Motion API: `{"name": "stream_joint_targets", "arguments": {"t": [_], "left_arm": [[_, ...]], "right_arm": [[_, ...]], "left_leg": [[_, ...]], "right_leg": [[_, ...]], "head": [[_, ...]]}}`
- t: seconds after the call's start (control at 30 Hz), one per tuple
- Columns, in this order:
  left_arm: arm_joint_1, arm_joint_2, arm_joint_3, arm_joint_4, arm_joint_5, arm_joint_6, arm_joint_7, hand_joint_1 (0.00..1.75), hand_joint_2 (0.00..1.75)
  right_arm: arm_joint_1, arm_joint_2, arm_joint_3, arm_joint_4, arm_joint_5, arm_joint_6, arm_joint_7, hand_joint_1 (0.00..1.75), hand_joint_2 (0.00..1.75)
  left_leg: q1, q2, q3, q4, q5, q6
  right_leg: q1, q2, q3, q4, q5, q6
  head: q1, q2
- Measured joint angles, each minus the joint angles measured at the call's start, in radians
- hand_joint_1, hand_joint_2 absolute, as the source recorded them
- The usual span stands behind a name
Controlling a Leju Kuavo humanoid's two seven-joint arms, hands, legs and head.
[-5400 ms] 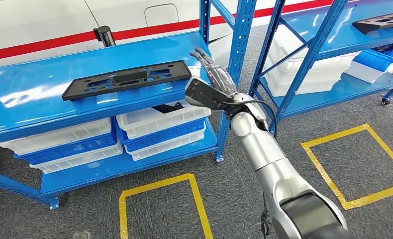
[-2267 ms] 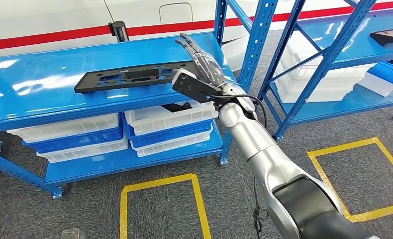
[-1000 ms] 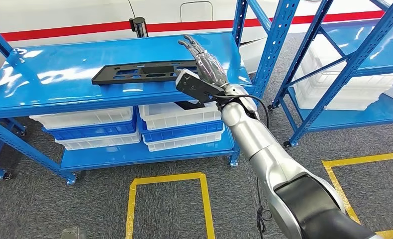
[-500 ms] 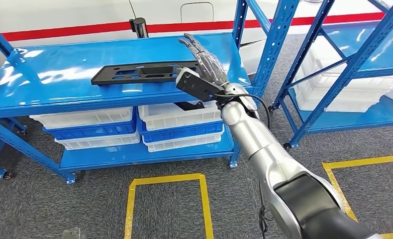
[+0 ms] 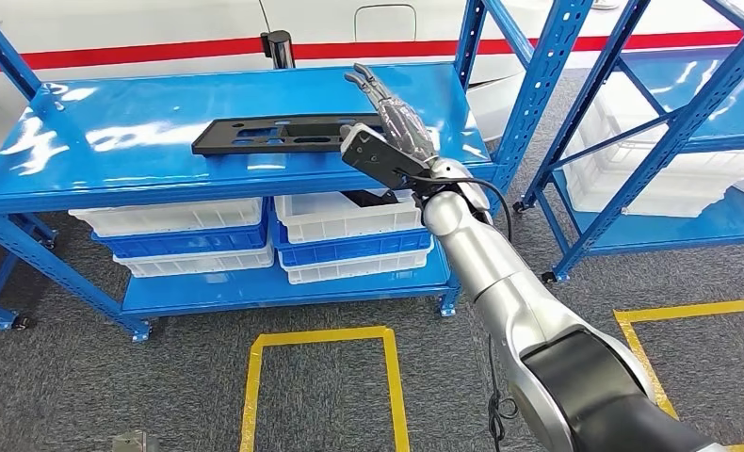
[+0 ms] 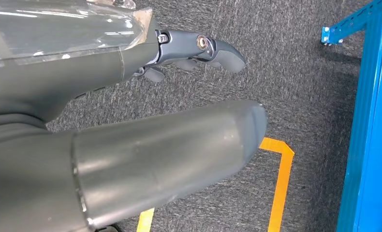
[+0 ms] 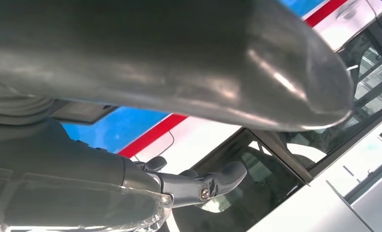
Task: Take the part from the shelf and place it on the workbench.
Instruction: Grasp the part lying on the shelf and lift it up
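Note:
A long flat black part [image 5: 274,134] with several cut-outs lies on the top board of the blue shelf [image 5: 142,169]. My right hand [image 5: 394,113] hovers above the part's right end, fingers stretched out flat toward the back of the shelf and holding nothing. The same right hand [image 7: 131,121] has its thumb and fingers apart in its wrist view. My left hand [image 6: 131,111] hangs over the grey carpet with nothing in it, fingers apart.
White and blue bins [image 5: 255,226] fill the lower shelf level. A second blue rack [image 5: 651,151] stands to the right. Yellow floor squares [image 5: 321,377] mark the carpet. A white vehicle with a red stripe [image 5: 161,38] is behind the shelf.
The camera has swung left, so the shelf now sits more centred. My right hand stays stretched over the part's right end, little changed against it.

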Motion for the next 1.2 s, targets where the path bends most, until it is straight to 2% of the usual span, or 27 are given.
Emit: {"name": "stream_joint_targets", "arguments": {"t": [0.23, 0.37, 0.73, 1.2], "left_arm": [[0.006, 0.0, 0.0, 0.0, 0.007, 0.004, -0.01, 0.0, 0.0], [0.007, 0.0, 0.0, 0.0, 0.01, 0.004, -0.018, 0.0, 0.0], [0.017, 0.0, -0.001, 0.0, 0.017, -0.008, -0.039, 0.0, 0.0], [0.016, -0.002, -0.009, 0.0, 0.016, -0.008, -0.031, 0.0, 0.0]], "right_arm": [[0.023, -0.018, -0.011, 0.0, -0.032, 0.01, -0.009, 0.0, 0.0], [0.037, -0.026, -0.013, -0.001, -0.037, 0.014, -0.012, 0.0, 1.75], [0.103, -0.073, -0.029, -0.021, -0.064, 0.038, -0.033, 0.0, 1.75], [0.125, -0.091, -0.027, -0.042, -0.026, 0.039, -0.033, 0.0, 1.75]], "left_leg": [[0.001, 0.0, 0.0, 0.0, 0.001, 0.001], [0.002, 0.0, 0.0, 0.0, 0.001, 0.001], [0.003, 0.0, 0.0, 0.0, 0.0, 0.001], [0.003, 0.0, 0.0, 0.0, 0.001, 0.001]], "right_leg": [[-0.001, 0.0, 0.0, 0.0, 0.0, 0.0], [-0.001, 0.0, -0.001, 0.0, 0.0, 0.0], [-0.001, 0.0, -0.002, 0.0, 0.0, 0.0], [-0.001, 0.0, -0.002, 0.0, 0.0, 0.0]], "head": [[0.0, 0.0], [0.0, 0.0], [0.0, 0.0], [0.0, 0.0]]}}
